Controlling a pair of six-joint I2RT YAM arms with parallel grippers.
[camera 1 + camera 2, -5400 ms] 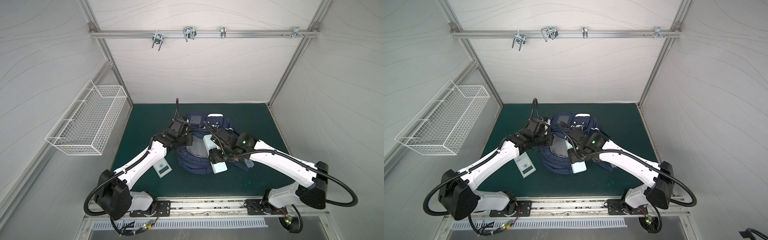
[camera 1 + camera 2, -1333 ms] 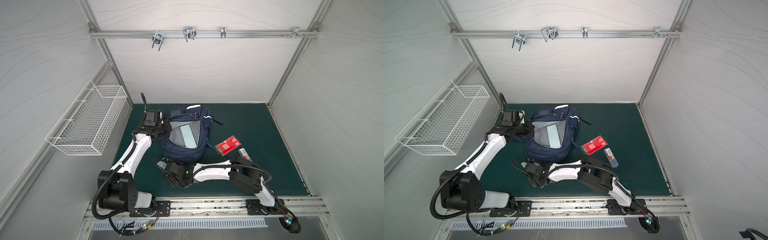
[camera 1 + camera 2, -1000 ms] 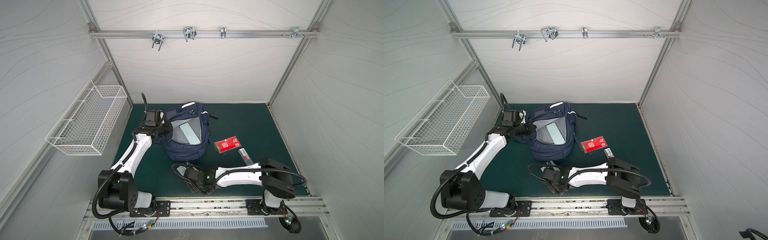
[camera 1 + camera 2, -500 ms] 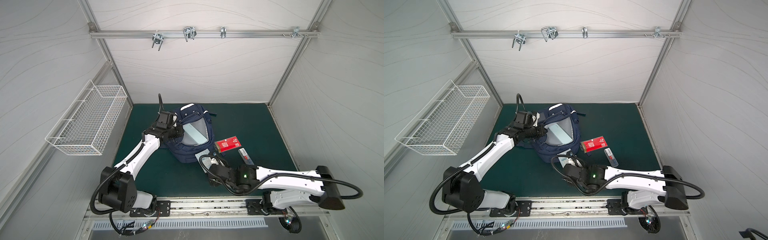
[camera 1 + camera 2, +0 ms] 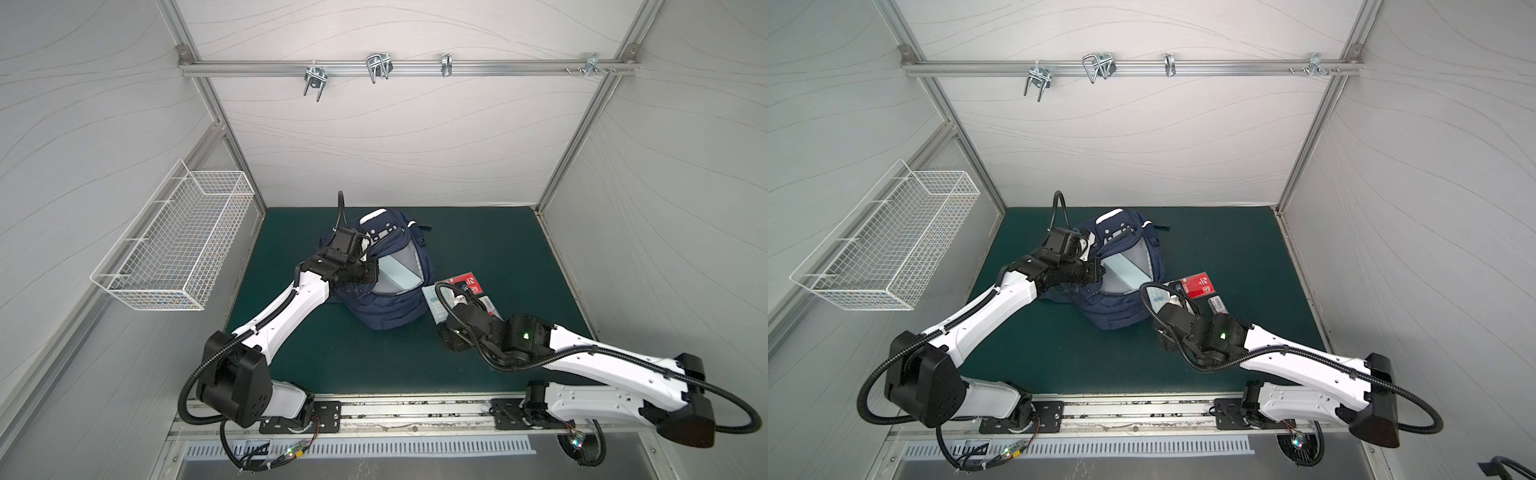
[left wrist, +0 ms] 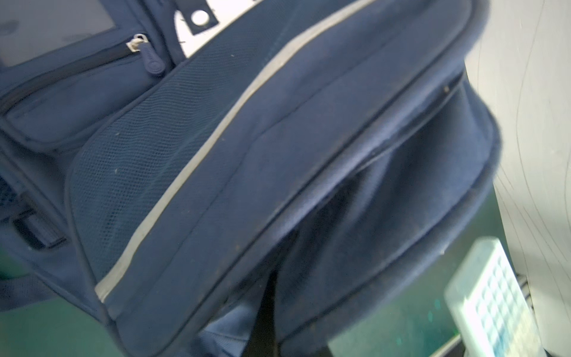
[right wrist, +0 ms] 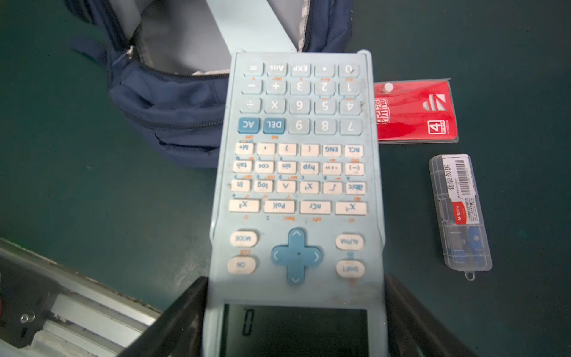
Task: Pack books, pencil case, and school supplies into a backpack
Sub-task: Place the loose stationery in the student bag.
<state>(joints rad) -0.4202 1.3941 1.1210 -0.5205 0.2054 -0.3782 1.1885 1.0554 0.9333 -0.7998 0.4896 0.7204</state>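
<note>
The navy backpack (image 5: 384, 309) lies mid-mat with its main opening gaping towards the right. My left gripper (image 5: 371, 271) is shut on the backpack's (image 6: 278, 139) opening flap and holds it up. The pale blue pencil case (image 5: 400, 274) rests inside against the grey lining. My right gripper (image 7: 295, 312) is shut on the calculator (image 7: 298, 173) at its screen end, keys pointing at the opening, just right of the backpack (image 5: 1121, 309). A slim red packet (image 7: 414, 111) and the clear plastic box (image 7: 460, 213) lie on the mat beyond the calculator (image 5: 438, 305).
A white wire basket (image 5: 174, 245) hangs on the left wall. A metal rail with hooks (image 5: 376, 70) crosses the back wall. The arm bases sit on a metal rail (image 5: 415, 409) along the mat's front edge.
My right arm has swung the calculator from the front of the mat up to the backpack's right side. My left gripper has pulled the flap and backpack rightward.
</note>
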